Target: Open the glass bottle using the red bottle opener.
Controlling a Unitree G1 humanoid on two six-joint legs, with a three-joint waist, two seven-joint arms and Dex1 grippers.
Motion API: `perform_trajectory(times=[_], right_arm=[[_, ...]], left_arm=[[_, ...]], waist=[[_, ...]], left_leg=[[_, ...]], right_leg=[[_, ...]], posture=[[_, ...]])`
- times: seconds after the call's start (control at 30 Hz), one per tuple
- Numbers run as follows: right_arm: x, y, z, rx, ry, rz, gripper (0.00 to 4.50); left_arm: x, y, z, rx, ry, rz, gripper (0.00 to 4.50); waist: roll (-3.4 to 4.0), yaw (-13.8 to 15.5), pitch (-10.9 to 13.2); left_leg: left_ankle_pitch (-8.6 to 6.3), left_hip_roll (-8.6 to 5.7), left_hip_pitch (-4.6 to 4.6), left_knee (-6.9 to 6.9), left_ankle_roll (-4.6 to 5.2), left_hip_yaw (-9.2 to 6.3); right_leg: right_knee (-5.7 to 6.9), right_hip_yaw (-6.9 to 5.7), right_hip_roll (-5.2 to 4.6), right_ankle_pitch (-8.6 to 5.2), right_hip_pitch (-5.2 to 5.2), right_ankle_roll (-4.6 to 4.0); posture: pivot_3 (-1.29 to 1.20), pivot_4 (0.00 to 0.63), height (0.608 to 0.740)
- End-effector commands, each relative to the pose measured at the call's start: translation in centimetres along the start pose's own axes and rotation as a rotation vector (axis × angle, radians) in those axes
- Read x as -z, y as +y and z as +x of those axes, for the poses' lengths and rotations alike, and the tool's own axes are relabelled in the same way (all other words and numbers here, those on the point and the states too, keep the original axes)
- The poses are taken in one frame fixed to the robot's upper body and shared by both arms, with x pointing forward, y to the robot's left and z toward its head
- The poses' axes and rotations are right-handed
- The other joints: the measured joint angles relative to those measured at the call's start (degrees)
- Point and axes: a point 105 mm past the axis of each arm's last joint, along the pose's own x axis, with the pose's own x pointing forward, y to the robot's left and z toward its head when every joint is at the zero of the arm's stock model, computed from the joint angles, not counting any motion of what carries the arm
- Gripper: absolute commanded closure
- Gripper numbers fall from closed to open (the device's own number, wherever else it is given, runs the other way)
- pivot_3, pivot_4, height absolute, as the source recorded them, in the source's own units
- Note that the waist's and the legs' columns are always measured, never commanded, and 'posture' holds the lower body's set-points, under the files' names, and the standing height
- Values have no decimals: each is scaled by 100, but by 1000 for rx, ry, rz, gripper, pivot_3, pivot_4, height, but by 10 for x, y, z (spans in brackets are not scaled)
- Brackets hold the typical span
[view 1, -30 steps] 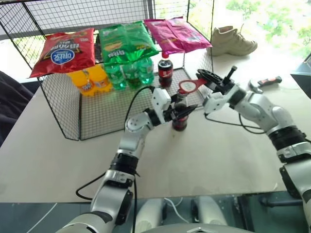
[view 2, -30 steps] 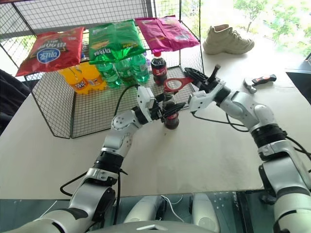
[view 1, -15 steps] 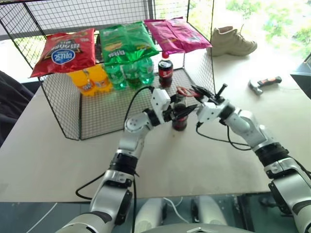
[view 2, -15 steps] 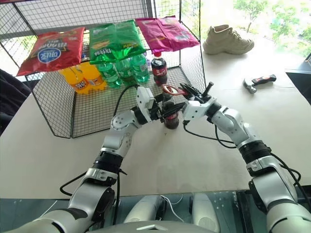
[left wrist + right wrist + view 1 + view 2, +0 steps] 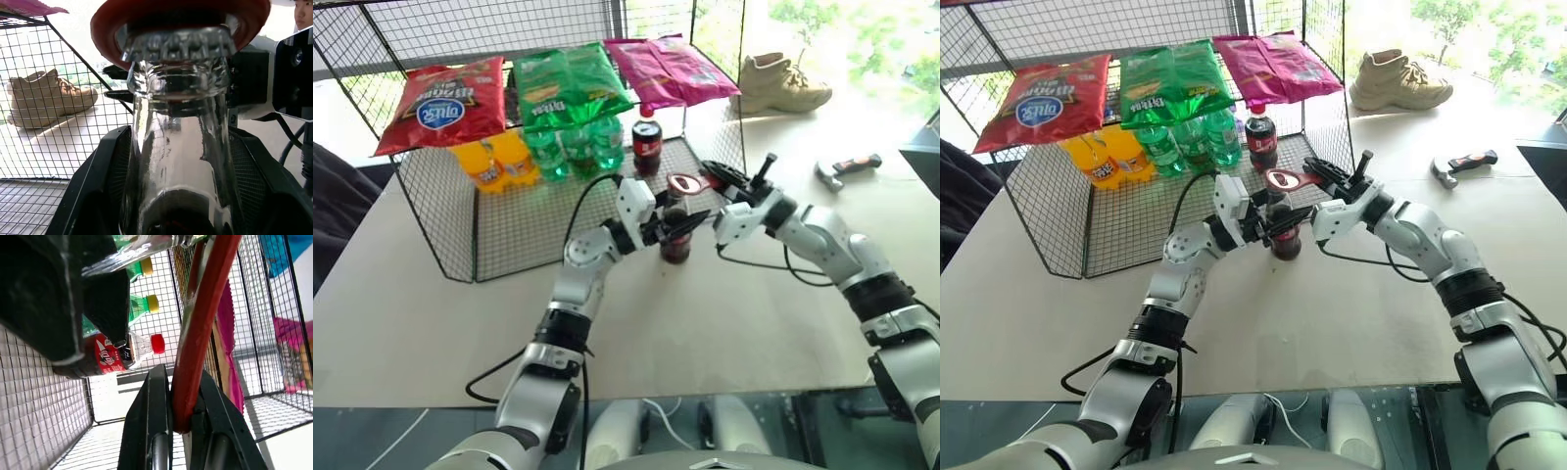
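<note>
Your left gripper fingers clamp the glass bottle steady while your right gripper fingers, pinching the red bottle opener, seat its ring over the cap.

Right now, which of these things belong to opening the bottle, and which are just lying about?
In use:
- glass bottle, held by the left gripper
- red bottle opener, clamped in the right gripper, its ring over the cap

Lying about:
- wire rack with chip bags and plastic drink bottles
- shoe
- hammer-like tool
</note>
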Motion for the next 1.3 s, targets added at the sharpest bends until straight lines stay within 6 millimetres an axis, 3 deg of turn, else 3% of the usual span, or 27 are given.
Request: perform_trajectory(times=[0.03, 0.4, 0.67, 1.3], right_arm=[[1, -20, 1, 26, -36, -84, 4500], [23, -42, -4, 34, -10, -202, 4500], [34, -41, -10, 25, 15, -216, 4500], [57, -60, -23, 58, 75, -343, 4500]], left_arm=[[5, -3, 3, 6, 17, -12, 2239], [5, -3, 3, 9, 17, -13, 2239], [7, -4, 4, 12, 18, -19, 2239], [14, -12, 6, 31, 30, -48, 2239]], waist=[[0, 9, 0], [-1, 21, 1], [0, 15, 1], [-1, 48, 1]], left_leg=[[0, -1, -2, 0, 0, 0], [0, -4, -14, 1, 0, -3], [1, -4, -74, 18, -1, 0], [1, -5, -77, 17, -1, 6]], right_leg=[[0, 0, -1, 0, -1, 0], [-6, -4, -4, 0, -8, 0], [11, 0, -4, 1, -70, 0], [10, 4, -3, 1, -73, 0]], posture=[[0, 150, 740], [0, 150, 740], [0, 150, 740], [0, 150, 740]])
